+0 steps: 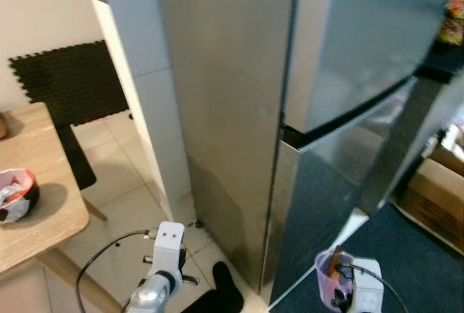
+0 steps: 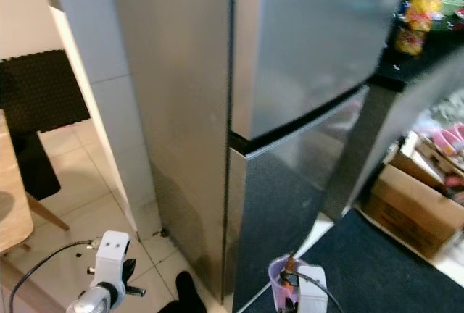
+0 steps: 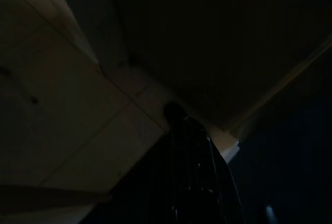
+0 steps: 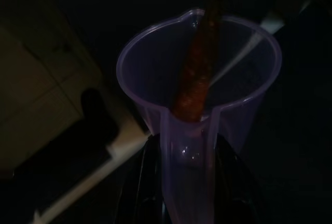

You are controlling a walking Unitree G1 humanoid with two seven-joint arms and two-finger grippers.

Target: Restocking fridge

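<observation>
Jaws on the right gripper (image 4: 189, 182) are pinching the handle of a purple cup (image 4: 199, 73), and it stands up straight. A carrot (image 4: 199, 68) sticks up out of the cup, leaning on its rim. From the head, the cup (image 1: 331, 278) is low on the right, just in front of the fridge (image 1: 290, 96). The left gripper (image 3: 192, 177) hangs down by the tiled floor (image 1: 123, 182), and I cannot tell if its jaws are spread or pressed together, as that view is very dark.

Both fridge doors are shut, the top one and the bottom one. So the carrot is not in the fridge yet; I think the job is only at the start. A door must be opened first.

What could go wrong? The right arm is busy with the cup, so the left one may have to pull the door. If the cup tips while the robot moves, the carrot could slide out and fall. The cup is close to the fridge and could bump it. The door could swing into the cardboard box (image 2: 413, 208) on the right

A wooden table (image 1: 36, 182) with a bowl (image 1: 16, 193) is off to the left
</observation>
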